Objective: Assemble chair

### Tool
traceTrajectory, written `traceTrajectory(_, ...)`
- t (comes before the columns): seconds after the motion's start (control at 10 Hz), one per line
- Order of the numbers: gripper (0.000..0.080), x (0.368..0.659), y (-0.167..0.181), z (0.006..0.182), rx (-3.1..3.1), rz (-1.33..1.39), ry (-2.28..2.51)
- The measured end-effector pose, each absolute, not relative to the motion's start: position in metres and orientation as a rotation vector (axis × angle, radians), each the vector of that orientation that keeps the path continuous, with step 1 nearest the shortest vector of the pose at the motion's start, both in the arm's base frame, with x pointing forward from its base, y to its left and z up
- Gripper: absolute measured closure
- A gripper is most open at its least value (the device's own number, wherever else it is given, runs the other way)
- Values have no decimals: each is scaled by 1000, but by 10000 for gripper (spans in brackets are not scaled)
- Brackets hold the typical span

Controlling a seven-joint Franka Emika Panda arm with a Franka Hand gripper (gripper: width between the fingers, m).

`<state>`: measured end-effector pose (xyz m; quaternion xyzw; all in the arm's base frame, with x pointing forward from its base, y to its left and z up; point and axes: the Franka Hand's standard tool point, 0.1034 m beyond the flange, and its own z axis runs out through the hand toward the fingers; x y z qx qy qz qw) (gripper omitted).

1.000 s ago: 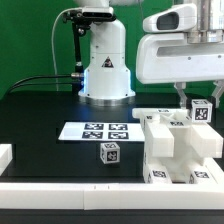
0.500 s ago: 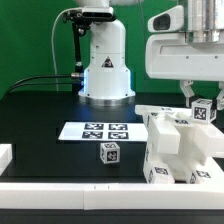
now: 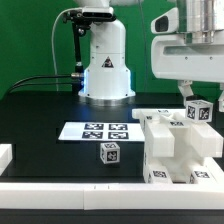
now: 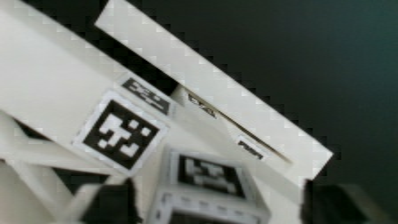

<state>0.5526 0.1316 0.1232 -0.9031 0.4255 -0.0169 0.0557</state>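
Jaws released: in the wrist view they stand to either side of a tagged cube (image 4: 208, 178) with white gaps between, nothing grasped. The exterior view shows them hanging under the white wrist housing (image 3: 190, 55), on either side of that same cube (image 3: 201, 111) and apart from it.

Exterior view, left to right:
- Far left edge: a short white bar (image 3: 5, 156) lies on the black surface (image 3: 40, 120).
- Along the back: a black cable (image 3: 40, 80) runs toward the arm base (image 3: 105, 70), which stands at the rear, centre-left.
- In front of the base: the marker board (image 3: 97, 130) lies flat.
- Nearer the camera: a small tagged cube (image 3: 109, 152) sits alone just in front of the board, not touching it.
- Exterior view's right: the chair (image 3: 178, 150), a blocky white stack of slabs and bars with tags on several faces. It rests on the surface close to the low white rail (image 3: 80, 196) along the near edge. Another small tagged cube sits on its right rear part.

Wrist view: a long white slab (image 4: 214, 80) runs diagonally past the cube. The picture is blurred.
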Motion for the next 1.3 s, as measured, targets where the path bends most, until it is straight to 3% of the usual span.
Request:
traceTrajectory(0.1,190,553,131,124,-2802,-56,1159)
traceTrajectory(0.3,158,555,126,126,-2968,-49,683)
traceTrajectory(1.0,151,553,128,121,-3121,-93,-288)
traceTrajectory(1.2,178,554,127,121,-3118,-91,-224)
traceTrajectory(1.3,351,553,128,121,-3120,-89,-126)
